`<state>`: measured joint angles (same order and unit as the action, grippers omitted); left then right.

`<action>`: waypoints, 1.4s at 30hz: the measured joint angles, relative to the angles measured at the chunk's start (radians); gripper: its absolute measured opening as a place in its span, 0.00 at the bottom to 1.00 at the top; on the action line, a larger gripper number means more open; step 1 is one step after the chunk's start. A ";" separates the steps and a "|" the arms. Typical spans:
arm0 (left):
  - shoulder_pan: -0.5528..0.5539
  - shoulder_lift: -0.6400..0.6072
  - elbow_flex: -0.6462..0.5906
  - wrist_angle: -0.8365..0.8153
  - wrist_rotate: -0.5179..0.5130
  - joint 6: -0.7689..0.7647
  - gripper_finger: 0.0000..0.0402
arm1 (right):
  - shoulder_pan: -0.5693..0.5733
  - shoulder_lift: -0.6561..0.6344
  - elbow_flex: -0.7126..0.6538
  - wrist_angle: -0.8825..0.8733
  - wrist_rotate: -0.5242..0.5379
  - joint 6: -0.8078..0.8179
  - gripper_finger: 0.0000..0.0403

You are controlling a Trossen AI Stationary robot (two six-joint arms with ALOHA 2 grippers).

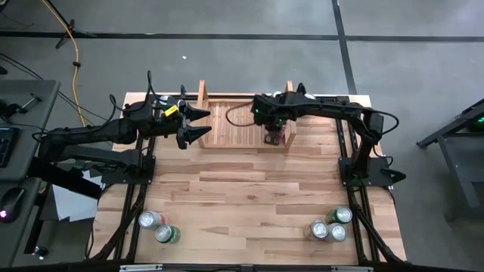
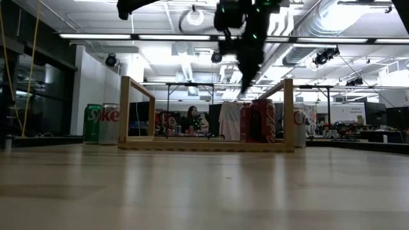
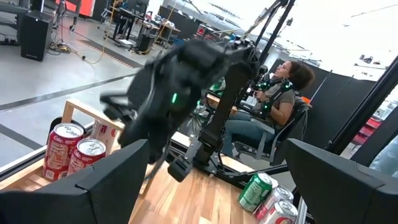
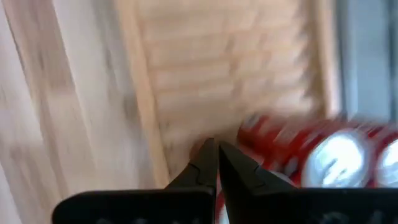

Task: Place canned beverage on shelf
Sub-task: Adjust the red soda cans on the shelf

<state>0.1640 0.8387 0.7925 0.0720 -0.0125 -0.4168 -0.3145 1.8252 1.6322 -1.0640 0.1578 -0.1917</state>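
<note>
Hovering pinched shut and empty above two red cans (image 1: 277,136) on the shelf (image 1: 234,125), the right gripper (image 4: 216,163) may topple them if it dips

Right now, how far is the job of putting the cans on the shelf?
Done: two red cans stand on the shelf at its right end. In hand: nothing; the right gripper is shut and empty above them, the left gripper open. Left: five cans at the table's front edge and more beside the shelf.
</note>
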 joint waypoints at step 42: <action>0.000 0.000 0.000 0.001 -0.026 -0.009 0.91 | -0.125 0.526 0.610 -0.469 0.184 0.035 0.00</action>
<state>0.1640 0.8387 0.7925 0.0727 -0.0387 -0.4254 -0.4398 2.3516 2.2417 -1.5332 0.3417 -0.1571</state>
